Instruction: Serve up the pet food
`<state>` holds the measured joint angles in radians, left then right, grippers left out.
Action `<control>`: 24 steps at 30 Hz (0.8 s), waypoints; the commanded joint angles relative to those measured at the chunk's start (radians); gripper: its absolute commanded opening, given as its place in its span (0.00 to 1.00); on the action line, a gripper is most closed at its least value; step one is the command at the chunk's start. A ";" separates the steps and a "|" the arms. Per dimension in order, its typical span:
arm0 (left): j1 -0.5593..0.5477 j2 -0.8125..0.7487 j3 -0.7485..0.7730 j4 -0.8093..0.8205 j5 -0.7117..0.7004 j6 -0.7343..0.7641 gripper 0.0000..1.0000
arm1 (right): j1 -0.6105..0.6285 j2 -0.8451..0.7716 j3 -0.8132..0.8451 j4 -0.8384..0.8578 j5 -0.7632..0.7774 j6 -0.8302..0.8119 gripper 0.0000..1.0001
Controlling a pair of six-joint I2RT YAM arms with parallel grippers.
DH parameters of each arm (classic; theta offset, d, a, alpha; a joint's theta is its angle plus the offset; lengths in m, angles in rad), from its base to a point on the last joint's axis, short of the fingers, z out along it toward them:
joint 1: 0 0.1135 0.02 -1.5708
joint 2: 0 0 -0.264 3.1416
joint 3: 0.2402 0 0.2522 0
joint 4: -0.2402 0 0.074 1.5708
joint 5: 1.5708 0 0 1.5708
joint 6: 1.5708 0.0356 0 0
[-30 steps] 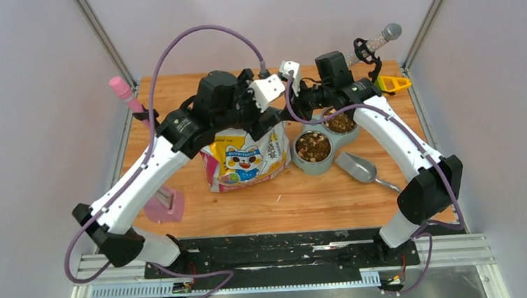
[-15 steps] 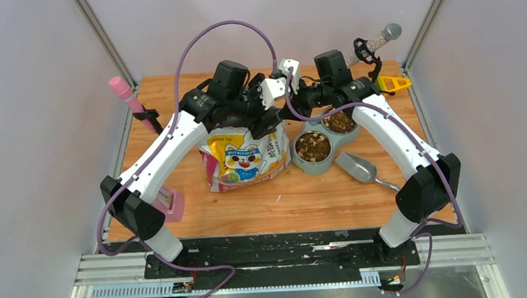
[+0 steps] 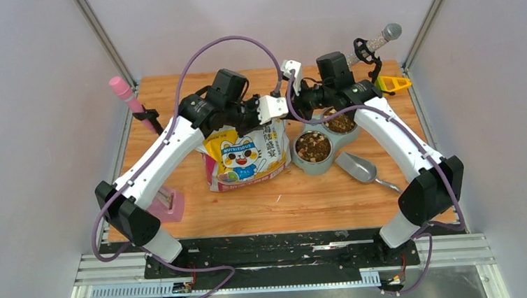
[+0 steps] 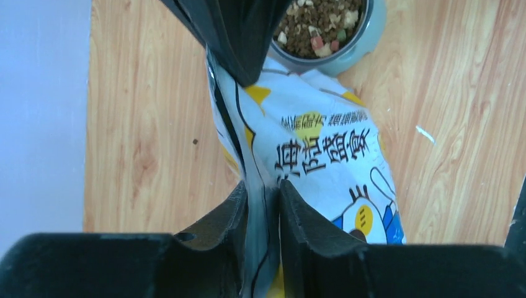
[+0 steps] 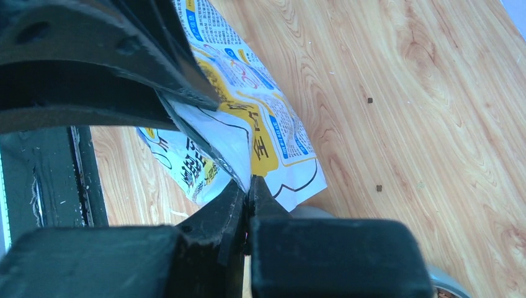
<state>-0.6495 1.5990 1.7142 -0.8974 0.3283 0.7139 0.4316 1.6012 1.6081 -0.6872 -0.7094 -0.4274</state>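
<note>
I've brought my left gripper (image 4: 262, 195) lower and closed its open jaws on the top edge of the bag (image 4: 322, 146)

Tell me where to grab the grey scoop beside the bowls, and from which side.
Take the grey scoop by its thin handle, coming straight down from above with fingers across it. It lies flat on the table, handle pointing near-right, away from the double bowl, so that end is free; the wide cup looks too broad to pinch.

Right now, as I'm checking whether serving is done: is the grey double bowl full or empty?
Filled: from above, both cups of the double bowl hold heaps of brown pet food.
</note>
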 commanded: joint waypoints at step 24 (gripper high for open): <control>0.073 -0.156 0.069 -0.032 -0.125 -0.128 0.00 | -0.064 -0.197 -0.139 0.041 -0.270 -0.475 0.09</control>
<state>-0.6209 1.5059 1.6325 -0.8955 0.1852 0.6659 0.4019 1.4921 1.4769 -0.6834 -0.8452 -0.7418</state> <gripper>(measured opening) 0.011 0.068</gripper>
